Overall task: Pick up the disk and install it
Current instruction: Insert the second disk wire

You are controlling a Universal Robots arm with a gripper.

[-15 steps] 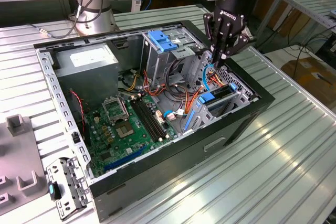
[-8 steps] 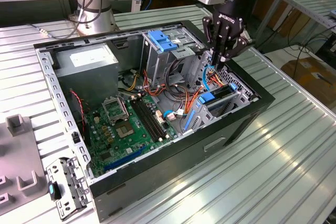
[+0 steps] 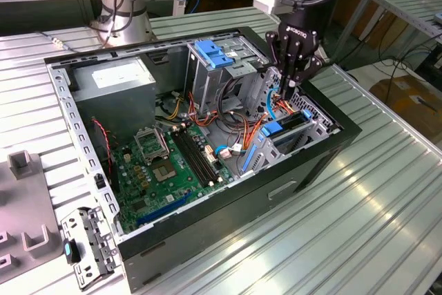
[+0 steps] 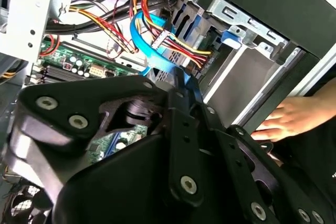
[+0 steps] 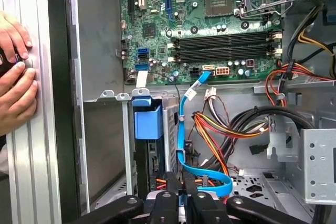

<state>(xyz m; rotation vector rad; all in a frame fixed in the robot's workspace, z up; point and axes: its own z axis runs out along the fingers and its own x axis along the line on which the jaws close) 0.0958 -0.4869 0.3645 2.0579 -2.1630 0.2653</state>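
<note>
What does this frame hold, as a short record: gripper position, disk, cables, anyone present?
gripper: the gripper hangs low inside the open computer case, above the drive bay
disk: the disk sits in the bay with its blue rail up; contact with the jaws cannot be told
cables: a blue data cable runs from the motherboard towards the bay
person: two hands hold a small black object over the ribbed table beside the case

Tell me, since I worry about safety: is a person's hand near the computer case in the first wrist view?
Yes, two hands hold a small black object over the ribbed metal table beside the case wall.
</note>
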